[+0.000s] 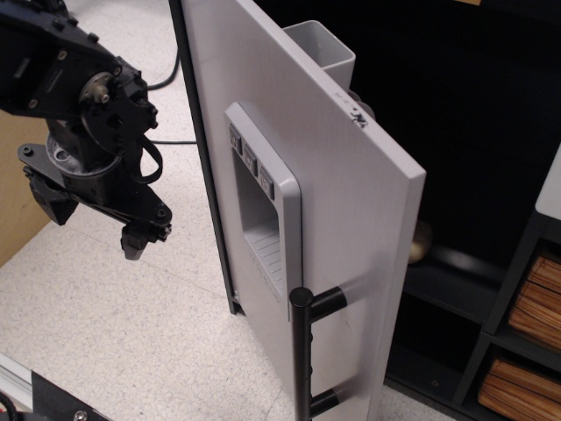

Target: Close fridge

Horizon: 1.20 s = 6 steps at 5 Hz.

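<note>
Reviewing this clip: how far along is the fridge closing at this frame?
Nothing looks done: the fridge door stands swung well out from the black frame, with a white door bin visible behind it. In hand: the gripper hangs left of the door face, apart from it and from the handle. Left: reaching the door and pushing it shut.

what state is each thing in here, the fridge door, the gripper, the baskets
fridge door: swung open, standing away from the frame
handle: upright bar on the door, nothing touching it
gripper: left of the door, apart from it, holding nothing; open
door bin: on the door's inner side, contents hidden
brown baskets: sitting in the dark shelf unit
</note>
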Each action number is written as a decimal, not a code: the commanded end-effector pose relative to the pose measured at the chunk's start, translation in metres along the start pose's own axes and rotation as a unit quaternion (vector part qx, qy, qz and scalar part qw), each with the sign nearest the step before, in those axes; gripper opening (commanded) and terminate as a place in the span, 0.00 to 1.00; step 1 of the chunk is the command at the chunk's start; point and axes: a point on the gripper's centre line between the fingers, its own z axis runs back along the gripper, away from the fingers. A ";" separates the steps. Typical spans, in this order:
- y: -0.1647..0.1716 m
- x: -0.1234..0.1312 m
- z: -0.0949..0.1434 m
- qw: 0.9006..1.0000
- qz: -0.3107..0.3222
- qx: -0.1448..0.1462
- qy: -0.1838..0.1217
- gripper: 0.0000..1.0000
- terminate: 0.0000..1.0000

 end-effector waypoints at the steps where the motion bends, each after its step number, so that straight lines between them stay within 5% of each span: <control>1: 0.000 0.000 0.000 1.000 0.000 0.000 0.000 1.00 0.00; 3: -0.027 0.039 0.016 0.999 -0.022 -0.016 -0.028 1.00 0.00; 6: -0.085 0.056 0.039 0.984 -0.138 -0.107 -0.039 1.00 0.00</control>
